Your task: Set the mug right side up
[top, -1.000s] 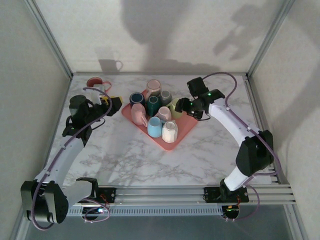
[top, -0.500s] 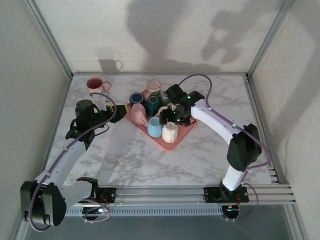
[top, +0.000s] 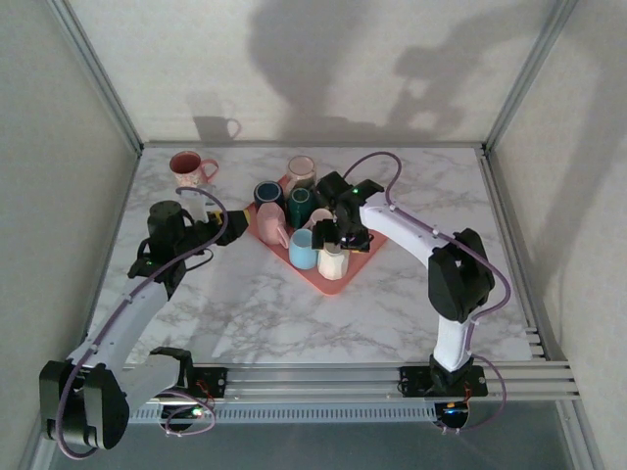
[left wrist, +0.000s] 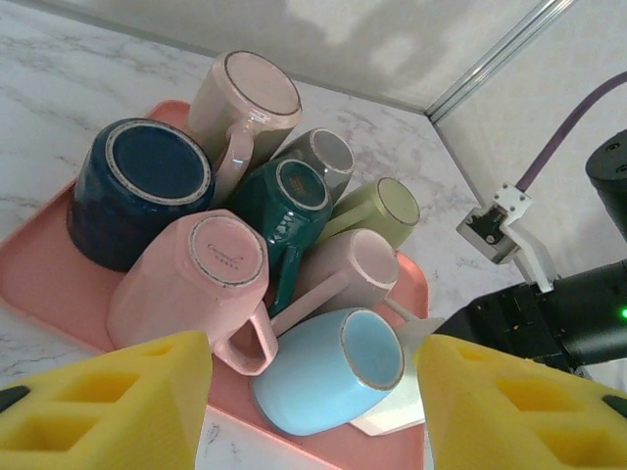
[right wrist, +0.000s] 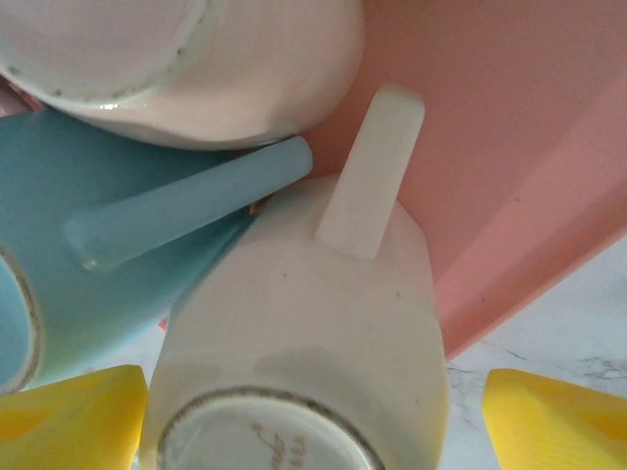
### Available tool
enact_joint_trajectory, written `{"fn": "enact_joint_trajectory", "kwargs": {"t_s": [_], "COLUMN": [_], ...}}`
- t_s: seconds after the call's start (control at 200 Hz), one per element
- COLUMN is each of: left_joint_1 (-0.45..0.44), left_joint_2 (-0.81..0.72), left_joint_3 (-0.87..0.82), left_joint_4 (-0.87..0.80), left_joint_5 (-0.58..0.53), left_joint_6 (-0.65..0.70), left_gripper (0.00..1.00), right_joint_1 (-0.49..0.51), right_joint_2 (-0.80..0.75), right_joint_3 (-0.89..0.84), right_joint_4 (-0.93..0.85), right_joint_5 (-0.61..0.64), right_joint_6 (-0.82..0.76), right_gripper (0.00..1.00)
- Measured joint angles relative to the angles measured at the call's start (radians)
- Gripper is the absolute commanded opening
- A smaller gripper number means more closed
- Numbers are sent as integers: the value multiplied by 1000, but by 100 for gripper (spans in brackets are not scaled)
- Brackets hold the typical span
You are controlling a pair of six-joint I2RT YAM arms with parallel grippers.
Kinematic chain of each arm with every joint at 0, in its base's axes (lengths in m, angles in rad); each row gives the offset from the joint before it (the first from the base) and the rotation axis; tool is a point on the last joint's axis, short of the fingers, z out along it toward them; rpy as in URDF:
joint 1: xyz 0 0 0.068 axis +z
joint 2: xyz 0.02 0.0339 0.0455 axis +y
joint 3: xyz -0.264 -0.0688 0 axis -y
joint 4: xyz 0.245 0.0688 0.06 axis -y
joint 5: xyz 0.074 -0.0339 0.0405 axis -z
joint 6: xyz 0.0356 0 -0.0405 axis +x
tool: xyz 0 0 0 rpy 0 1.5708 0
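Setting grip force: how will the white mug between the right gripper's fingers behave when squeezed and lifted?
The white mug looks like glazed ceramic: probably rigid, but smooth and slippery to grip. It sits at the edge of the pink tray, so a push might slide it off. The light blue mug presses against it and may shift too.

I'm looking down on a white marble-patterned table [top: 294, 313] boxed in by pale, textured walls: a back wall [top: 176, 59], a left panel [top: 49, 215] and a right panel [top: 578, 196]. Aluminium posts [top: 98, 76] run up the rear corners. A slotted aluminium rail [top: 323, 377] edges the near side. Large soft shadows [top: 313, 59] fall across the back wall, so the lighting is directional and uneven.
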Motion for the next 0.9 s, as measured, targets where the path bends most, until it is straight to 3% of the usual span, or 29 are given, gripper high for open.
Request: {"fn": "enact_joint_trajectory", "kwargs": {"t_s": [0.115, 0.31, 0.521, 0.701, 0.901], "left_joint_1": [0, -1, -4, -5, -5], "left_joint_2": [-2, -21, -26, -26, -26], "left_joint_3": [-2, -8, -13, -13, -13], "left_joint_4": [0, -1, -3, -7, -7], "left_joint_5": [-3, -15, -25, -26, -26], "left_joint_6": [0, 0, 1, 1, 3], "left_gripper": [58, 58, 57, 57, 57], "right_joint_1": [0, 0, -34, -95, -95], "right_joint_2": [6, -3, -5, 0, 17], "right_joint_3": [0, -11, -7, 42, 71], "right_joint_4": [3, 3, -30, -100, -145], "right_joint_5": [-8, -10, -46, -62, -63], "right_joint_6": [2, -70, -295, -543, -762], "right_gripper": [79, 77, 73, 76, 78]}}
